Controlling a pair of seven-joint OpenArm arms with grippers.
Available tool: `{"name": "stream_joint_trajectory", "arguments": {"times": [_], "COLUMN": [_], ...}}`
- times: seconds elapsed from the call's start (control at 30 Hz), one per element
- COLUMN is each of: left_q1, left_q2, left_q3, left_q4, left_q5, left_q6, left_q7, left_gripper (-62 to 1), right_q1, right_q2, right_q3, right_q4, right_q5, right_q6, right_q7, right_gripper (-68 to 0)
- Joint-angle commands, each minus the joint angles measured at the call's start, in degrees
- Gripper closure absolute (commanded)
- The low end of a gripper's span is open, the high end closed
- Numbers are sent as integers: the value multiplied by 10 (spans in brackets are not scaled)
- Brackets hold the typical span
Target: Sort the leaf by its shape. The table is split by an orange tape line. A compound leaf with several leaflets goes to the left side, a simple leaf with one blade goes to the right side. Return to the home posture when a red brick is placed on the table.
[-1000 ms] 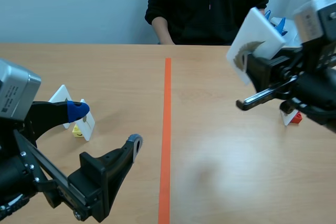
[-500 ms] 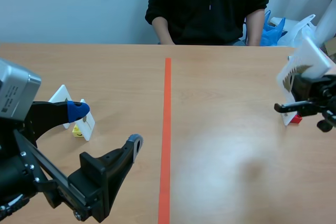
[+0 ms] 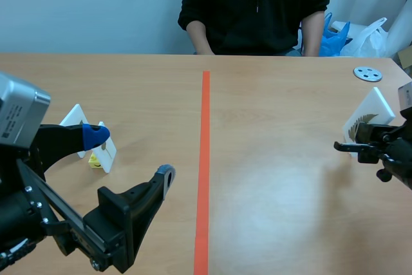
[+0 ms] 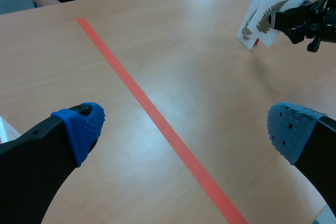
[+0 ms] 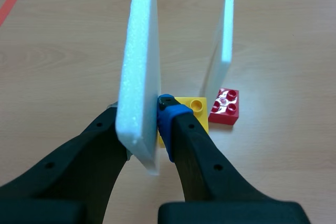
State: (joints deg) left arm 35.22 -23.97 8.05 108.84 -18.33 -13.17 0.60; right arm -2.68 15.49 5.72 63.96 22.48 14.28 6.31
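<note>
Right now the leaf card (image 5: pixel 139 61), a white foam board printed with a feathery leaf, stands on edge between the right jaws. They are closed on its 2 flat faces low down, a blue pad (image 5: pixel 169 109) pressing 1 face. Its long axis runs upright and its thin edge faces the wrist camera. A yellow brick (image 5: pixel 194 109) sits at its foot just past the pad. It looks like the card's stand, though I cannot tell whether it touches the bench (image 3: pixel 277 210).

Just beyond it a second card (image 5: pixel 224 35) stands upright in a red brick (image 5: pixel 226 107); the 2 cards are close but apart. That brick seems to be only a foot for its card, so I would not read it as the home signal. Both cards are well to the right of the orange tape line (image 3: pixel 205 159).

Seen from the left wrist, the print is finely divided along a midrib, but whether into separate leaflets or deep lobes is too small to tell.

Probably the step in hand is setting the card down. That calls for lowering along the upright axis and parting the jaws across the card's thickness, clear of the neighbour. The right arm (image 3: pixel 393 156) has the card. The left jaws gape wide and empty across the line, well apart from it, near other white cards (image 3: pixel 105 151).
</note>
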Motion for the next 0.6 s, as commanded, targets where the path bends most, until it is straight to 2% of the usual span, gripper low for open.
{"name": "stream_joint_trajectory", "arguments": {"times": [0.0, 0.27, 0.37, 0.5, 0.57], "left_q1": [-2, -2, -2, -2, -2], "left_q2": [1, 1, 1, 1, 1], "left_q3": [-2, -2, -2, -2, -2], "left_q4": [3, 3, 3, 3, 3], "left_q5": [-5, -5, -5, -5, -5], "left_q6": [-1, -1, -1, -1, -1], "left_q7": [-10, -10, -10, -10, -10], "left_gripper": [-623, -623, -623, -623, -623], "right_q1": [12, 24, 24, 24, 23], "right_q2": [-1, -8, -9, -9, -9], "right_q3": [-3, -9, -9, -9, -9], "right_q4": [2, -53, -57, -57, -57], "right_q5": [1, -4, -11, -15, -15], "right_q6": [0, -15, -28, -30, -30], "right_q7": [16, 28, 31, 33, 33], "right_gripper": [-33, -33, -34, -38, -67]}}
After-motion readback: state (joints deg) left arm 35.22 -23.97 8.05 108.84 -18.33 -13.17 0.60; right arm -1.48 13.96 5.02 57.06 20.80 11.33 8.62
